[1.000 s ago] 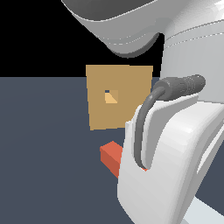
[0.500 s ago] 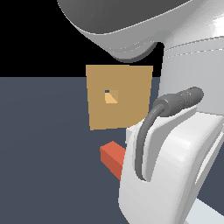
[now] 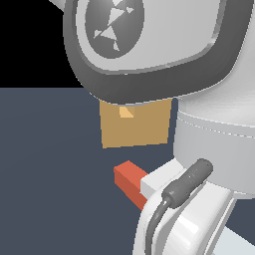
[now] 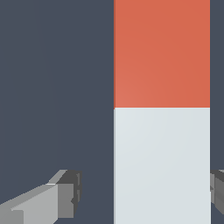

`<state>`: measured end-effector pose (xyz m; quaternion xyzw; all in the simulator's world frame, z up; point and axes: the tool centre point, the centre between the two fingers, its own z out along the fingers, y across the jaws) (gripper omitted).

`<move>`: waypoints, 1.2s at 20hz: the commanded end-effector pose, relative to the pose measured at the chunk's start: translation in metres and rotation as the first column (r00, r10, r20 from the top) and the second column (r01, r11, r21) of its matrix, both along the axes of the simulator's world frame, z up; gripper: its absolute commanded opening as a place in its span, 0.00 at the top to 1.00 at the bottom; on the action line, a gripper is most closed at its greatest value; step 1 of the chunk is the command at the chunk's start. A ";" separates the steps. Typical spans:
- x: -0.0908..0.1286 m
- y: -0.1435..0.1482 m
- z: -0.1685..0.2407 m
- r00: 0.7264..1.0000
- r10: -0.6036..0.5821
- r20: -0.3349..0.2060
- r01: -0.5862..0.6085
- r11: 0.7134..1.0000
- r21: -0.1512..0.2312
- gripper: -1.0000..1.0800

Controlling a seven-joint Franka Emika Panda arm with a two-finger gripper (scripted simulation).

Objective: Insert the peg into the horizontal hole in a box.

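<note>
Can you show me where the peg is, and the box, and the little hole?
peg [image 4: 162, 109]: wrist view, where its red end meets its white part.
box [image 3: 134, 132]: exterior view, on the tan front face below the arm.
hole [image 3: 126, 112]: exterior view, on its lighter orange inner wall, partly hidden by the arm.

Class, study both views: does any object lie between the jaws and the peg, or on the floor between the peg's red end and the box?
Nothing visible does. In the wrist view the peg lies between the two fingers, with bare floor in the gap. In the exterior view only bare floor separates the peg's red end from the box; the arm merely hides part of the box from that camera.
</note>
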<state>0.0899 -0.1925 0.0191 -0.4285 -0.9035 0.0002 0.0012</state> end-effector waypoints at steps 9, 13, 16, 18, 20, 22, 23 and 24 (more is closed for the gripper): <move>0.002 0.000 0.001 1.000 0.000 0.002 0.000 1.000 -0.001 1.00; 0.002 0.000 0.001 1.000 0.000 0.002 0.000 1.000 -0.001 1.00; 0.001 0.000 0.001 1.000 -0.001 0.002 0.001 1.000 0.000 1.00; 0.000 0.001 0.002 1.000 -0.006 0.002 0.006 1.000 0.000 1.00; -0.001 0.002 0.003 1.000 -0.014 0.002 0.014 1.000 0.000 1.00; -0.003 0.004 0.005 1.000 -0.025 0.002 0.025 1.000 0.000 1.00; -0.004 0.006 0.007 0.999 -0.032 0.002 0.032 0.999 0.000 1.00; -0.006 0.007 0.008 0.999 -0.040 0.002 0.040 0.999 0.000 1.00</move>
